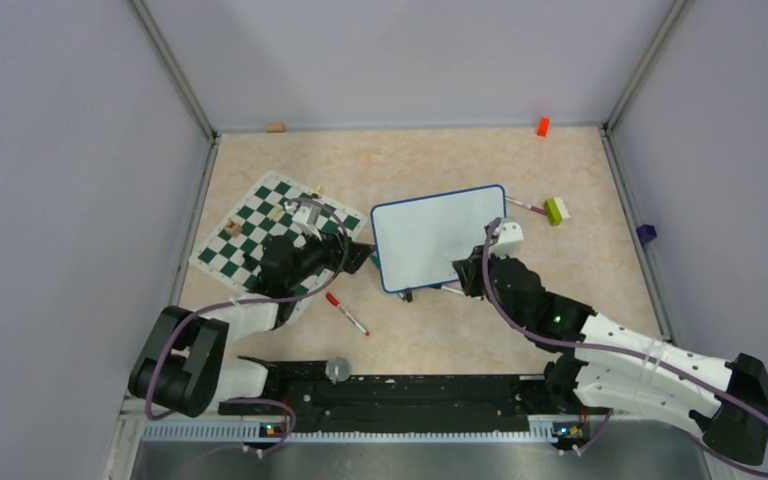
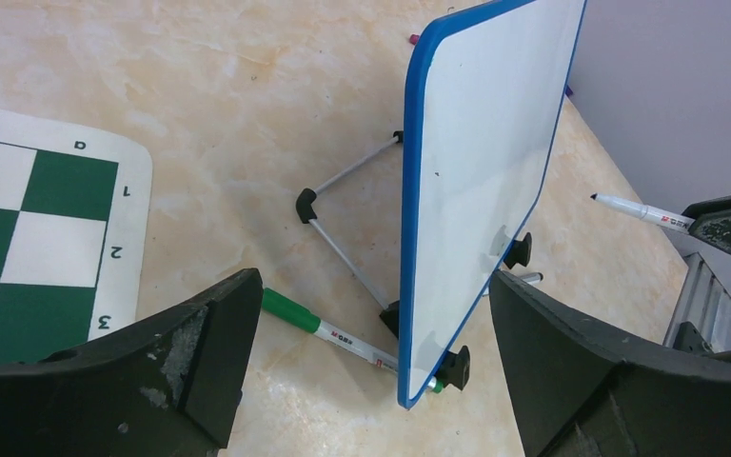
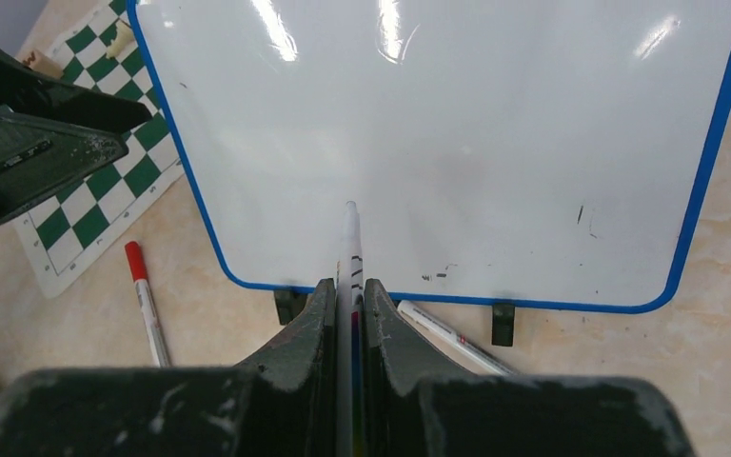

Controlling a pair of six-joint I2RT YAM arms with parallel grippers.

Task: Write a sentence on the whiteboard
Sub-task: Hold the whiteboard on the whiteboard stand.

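The whiteboard (image 1: pixel 438 236) stands on a wire stand at mid-table, blue-framed with black feet. Its face (image 3: pixel 438 143) is blank apart from a few tiny dark specks; no sentence shows on it. My right gripper (image 3: pixel 347 286) is shut on a white marker (image 3: pixel 350 238) whose tip points at the board's lower middle. In the left wrist view the marker tip (image 2: pixel 598 198) stands a little off the board (image 2: pixel 481 181). My left gripper (image 2: pixel 371 281) is open, with the board's near lower corner between its fingers, not touching them. It sits at the board's left edge (image 1: pixel 360 255).
A green-capped marker (image 2: pixel 328 331) lies under the board's corner, and a white marker (image 3: pixel 452 333) lies by its feet. A red-capped marker (image 1: pixel 347 313) lies in front. The green-and-white chess mat (image 1: pixel 250 235) is on the left. A green-and-white block (image 1: pixel 557 210) lies to the right.
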